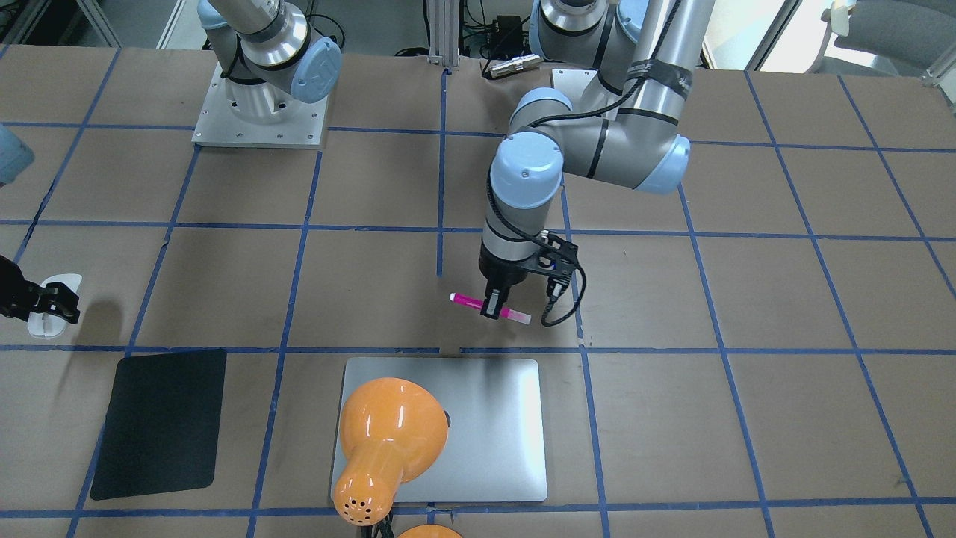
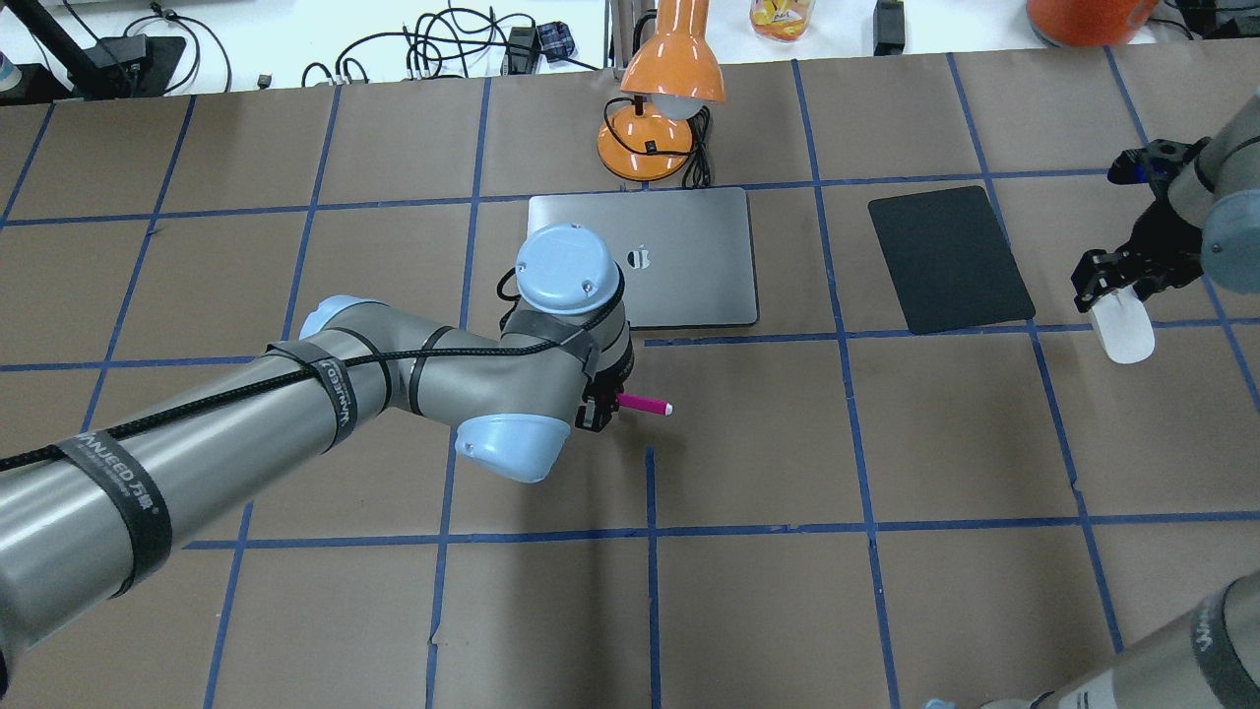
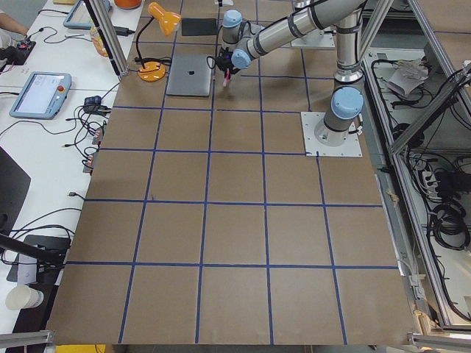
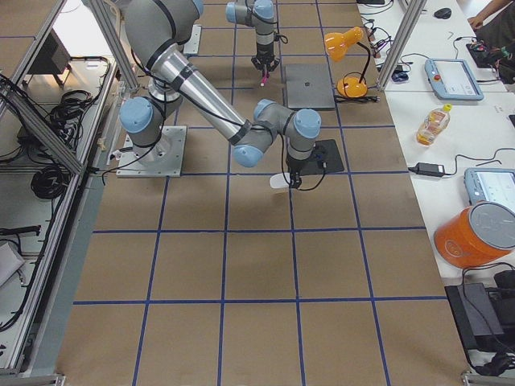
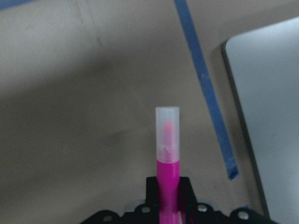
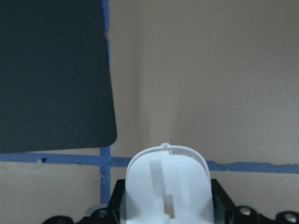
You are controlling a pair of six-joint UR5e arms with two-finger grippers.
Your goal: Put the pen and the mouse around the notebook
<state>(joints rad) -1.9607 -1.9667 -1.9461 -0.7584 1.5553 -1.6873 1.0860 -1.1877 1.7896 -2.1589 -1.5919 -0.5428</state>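
My left gripper (image 2: 598,409) is shut on the magenta pen (image 2: 645,404), holding it level a little above the table. In the left wrist view the pen's pale end (image 5: 167,133) points away from the jaws. The pen (image 1: 467,300) hangs on the robot's side of the silver notebook (image 2: 689,286), which lies flat and closed (image 1: 493,433). My right gripper (image 2: 1117,295) is shut on the white mouse (image 2: 1122,333), off to the right of the black mat. The mouse (image 6: 166,182) fills the bottom of the right wrist view and also shows at the left edge of the front view (image 1: 63,283).
A black mat (image 2: 950,258) lies right of the notebook. An orange desk lamp (image 2: 660,98) stands behind the notebook, and in the front view its shade (image 1: 388,430) covers part of the lid. Blue tape lines cross the brown table. Cables lie beyond the far edge.
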